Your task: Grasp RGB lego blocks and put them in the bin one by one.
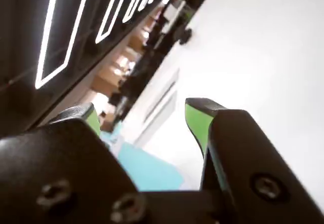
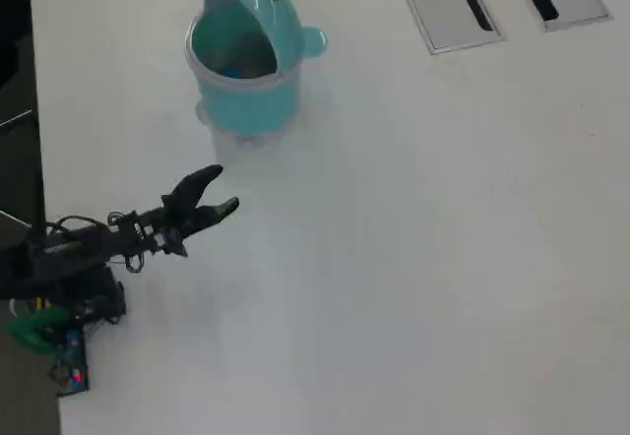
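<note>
The gripper (image 2: 220, 189) hangs with its jaws parted and nothing between them, near the table's (image 2: 413, 258) left edge in the overhead view; the whale-shaped teal bin (image 2: 246, 95) stands just beyond its tips, toward the far edge — mouth up. Something blue shows inside the bin; no lego blocks lie on the table — bare room stretches to the right.

Nothing to read here: no text, label, brand or number shows on the bin (image 2: 246, 71), the arm, the table (image 2: 413, 258) or the grey panels (image 2: 448, 7)
</note>
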Controlling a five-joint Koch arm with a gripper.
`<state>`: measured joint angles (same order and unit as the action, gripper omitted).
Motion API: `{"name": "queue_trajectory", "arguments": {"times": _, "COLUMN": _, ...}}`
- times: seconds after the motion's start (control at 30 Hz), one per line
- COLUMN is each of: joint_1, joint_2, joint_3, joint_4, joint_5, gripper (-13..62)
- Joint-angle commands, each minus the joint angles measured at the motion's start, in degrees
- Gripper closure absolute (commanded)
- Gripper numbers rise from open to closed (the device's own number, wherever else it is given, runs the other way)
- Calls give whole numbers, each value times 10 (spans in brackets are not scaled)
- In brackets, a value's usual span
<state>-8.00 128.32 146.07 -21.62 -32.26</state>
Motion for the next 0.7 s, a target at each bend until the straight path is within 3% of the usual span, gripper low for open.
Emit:
{"name": "queue_trajectory", "arguments": {"times": 0.0, "joint_1": 16, "joint_2": 10, "joint_3": 4, "joint_4": -144, "joint_5": 46, "gripper": 181}}
{"name": "queue_trajectory", "arguments": {"times": 0.27, "joint_1": 46, "joint_2": 7, "joint_3": 134, "joint_4": -196, "joint_5": 183, "gripper": 181}}
{"name": "queue_trajectory", "arguments": {"times": 0.67, "joint_1": 33, "joint_2": 10, "joint_3": 273, "joint_4": -321, "joint_5": 212, "gripper": 178}}
